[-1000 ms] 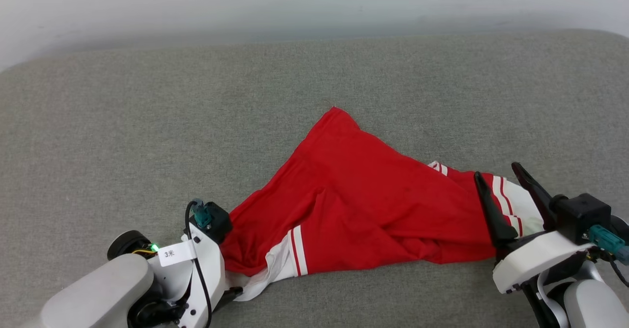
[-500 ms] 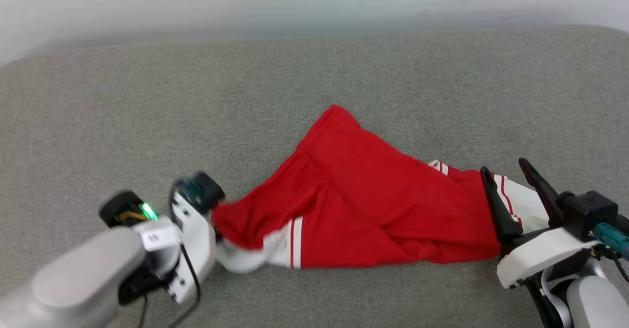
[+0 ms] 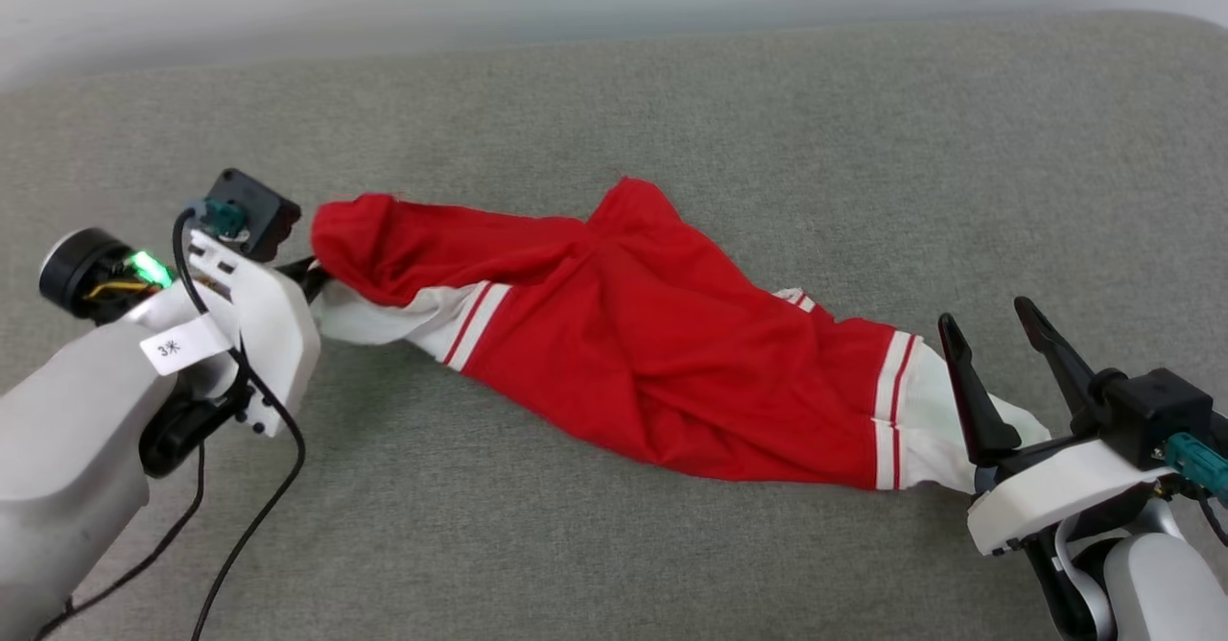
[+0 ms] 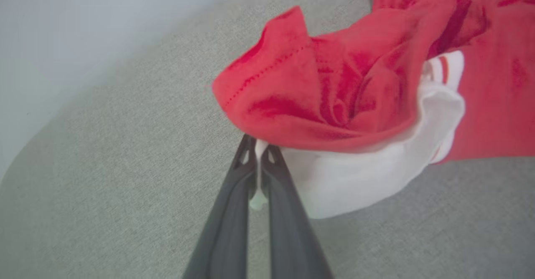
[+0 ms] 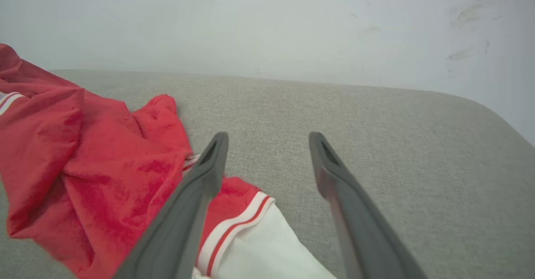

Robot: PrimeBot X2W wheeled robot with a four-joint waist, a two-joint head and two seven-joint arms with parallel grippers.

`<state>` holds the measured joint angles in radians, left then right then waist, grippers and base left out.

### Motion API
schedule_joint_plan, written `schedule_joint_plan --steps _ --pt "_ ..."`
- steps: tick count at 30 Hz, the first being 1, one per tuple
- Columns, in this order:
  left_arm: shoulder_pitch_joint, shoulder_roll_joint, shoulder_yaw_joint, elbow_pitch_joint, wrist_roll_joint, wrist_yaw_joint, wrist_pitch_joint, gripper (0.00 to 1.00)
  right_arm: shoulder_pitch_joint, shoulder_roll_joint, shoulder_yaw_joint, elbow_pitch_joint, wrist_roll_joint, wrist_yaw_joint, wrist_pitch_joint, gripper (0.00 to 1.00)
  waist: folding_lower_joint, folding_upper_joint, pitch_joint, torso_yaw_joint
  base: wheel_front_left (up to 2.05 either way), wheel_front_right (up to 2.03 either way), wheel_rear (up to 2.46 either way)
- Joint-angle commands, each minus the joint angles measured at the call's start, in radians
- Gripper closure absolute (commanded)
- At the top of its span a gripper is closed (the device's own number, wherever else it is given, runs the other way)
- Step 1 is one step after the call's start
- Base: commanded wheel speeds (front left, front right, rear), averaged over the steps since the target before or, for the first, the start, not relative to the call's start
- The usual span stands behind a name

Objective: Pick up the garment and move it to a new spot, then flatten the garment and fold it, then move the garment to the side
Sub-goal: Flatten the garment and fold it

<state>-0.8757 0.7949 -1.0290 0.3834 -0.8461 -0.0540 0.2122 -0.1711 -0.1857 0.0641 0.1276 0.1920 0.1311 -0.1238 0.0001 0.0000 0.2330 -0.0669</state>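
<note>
A: Where's the garment (image 3: 652, 353)?
B: Sprawled across the grey cushion (image 3: 614, 545). Your left hand (image 4: 259, 151) is clamped on one white sleeve (image 4: 355, 183) edge; your right hand (image 3: 985, 315) gapes, empty, at the other.
A: Risk?
B: Tug harder and that thin pinch could slip.
</note>
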Motion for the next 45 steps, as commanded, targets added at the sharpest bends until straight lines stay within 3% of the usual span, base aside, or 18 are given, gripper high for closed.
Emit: schedule_joint_plan --steps 1,8,11,12,13,16,17,23,31,39,45 --pt "0.014 -0.011 -0.008 0.030 0.003 -0.002 -0.003 1.00 -0.014 0.007 0.000 -0.002 -0.008 -0.001 -0.006 0.00 -0.0001 0.0000 0.012 -0.010 0.00 0.00 0.00" --pt "0.128 -0.078 -0.049 0.280 -0.084 -0.050 0.015 1.00 -0.010 0.011 -0.007 0.012 -0.013 -0.001 -0.009 0.00 -0.0001 0.0000 0.019 -0.015 0.00 0.00 0.00" --pt "0.143 -0.112 -0.050 0.328 -0.099 -0.061 -0.030 1.00 -0.012 0.008 -0.003 0.015 -0.008 -0.001 -0.003 0.00 -0.0001 0.0000 0.002 -0.006 0.00 0.00 0.00" --pt "0.141 -0.121 -0.044 0.339 -0.102 -0.064 -0.059 0.84 -0.014 0.005 -0.001 0.014 -0.005 -0.001 -0.001 0.00 -0.0001 0.0000 -0.005 -0.003 0.00 0.00 0.00" --pt "0.133 -0.129 -0.038 0.346 -0.091 -0.064 -0.098 0.00 -0.015 0.001 -0.001 0.013 0.000 -0.001 -0.001 0.00 -0.0001 0.0000 -0.014 0.001 0.00 0.00 0.00" --pt "0.130 -0.149 -0.018 0.358 -0.083 -0.049 -0.182 0.00 -0.019 -0.008 -0.003 0.008 0.009 -0.001 0.001 0.00 -0.0001 0.0000 -0.033 0.011 0.00 0.00 0.00" --pt "0.130 -0.163 -0.005 0.362 -0.063 -0.022 -0.273 0.00 -0.025 -0.021 -0.006 0.000 0.015 -0.001 0.004 0.00 -0.0001 0.0000 -0.054 0.023 0.00 0.00 0.00" --pt "0.154 -0.189 0.036 0.331 -0.037 0.055 -0.441 0.00 -0.056 -0.065 -0.013 -0.029 0.034 -0.001 0.021 0.00 -0.0001 0.0000 -0.097 0.062 0.00 0.00 0.00" --pt "0.227 -0.204 0.179 0.055 0.098 0.254 -0.479 0.00 -0.213 -0.166 0.011 -0.063 0.123 -0.001 0.108 0.00 -0.0001 0.0000 -0.103 0.143 0.00 0.00 0.00" --pt "0.396 -0.260 0.420 -0.242 0.306 0.407 -0.477 0.00 -0.441 -0.300 0.233 -0.009 0.244 -0.001 0.347 0.00 -0.0001 0.0000 -0.047 0.214 0.00 0.00 0.00" --pt "0.535 -0.335 0.565 -0.369 0.434 0.442 -0.477 0.00 -0.609 -0.380 0.442 0.063 0.393 -0.001 0.622 0.00 -0.0001 0.0000 0.007 0.258 0.00 0.00 0.00"
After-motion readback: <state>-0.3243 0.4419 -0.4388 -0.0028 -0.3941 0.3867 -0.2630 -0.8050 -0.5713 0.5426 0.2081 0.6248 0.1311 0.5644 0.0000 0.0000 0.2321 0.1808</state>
